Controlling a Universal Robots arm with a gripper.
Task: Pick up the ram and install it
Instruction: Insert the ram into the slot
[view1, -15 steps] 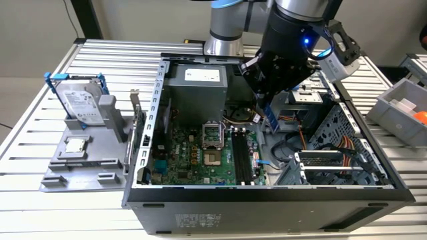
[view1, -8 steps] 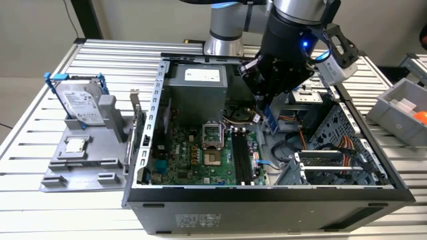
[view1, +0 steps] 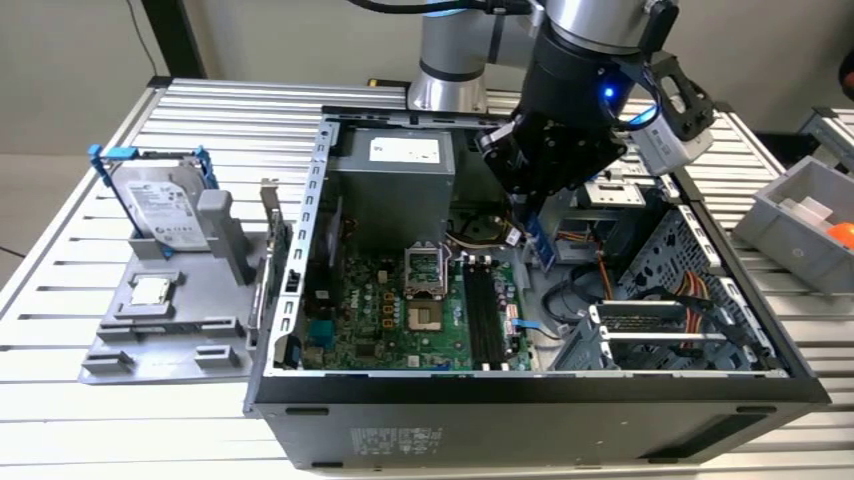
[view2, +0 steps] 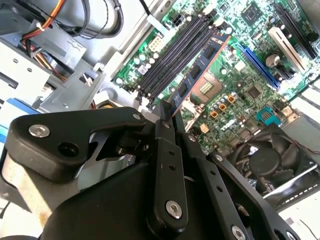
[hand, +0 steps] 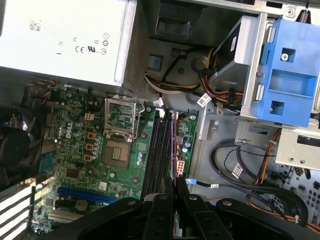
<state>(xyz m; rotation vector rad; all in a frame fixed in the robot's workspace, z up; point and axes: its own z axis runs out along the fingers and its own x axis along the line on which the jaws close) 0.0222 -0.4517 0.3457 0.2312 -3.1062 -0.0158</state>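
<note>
Ram (view2: 200, 67) sits clamped in my gripper (view2: 167, 114), its long axis running parallel to the memory slots (view2: 172, 57) and hovering well above and to one side of them, I judge.

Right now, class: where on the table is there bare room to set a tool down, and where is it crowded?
Bare table on the exterior view's left of the tray, and between case and bin. Crowded inside the case, where the gripper holds the ram.
</note>
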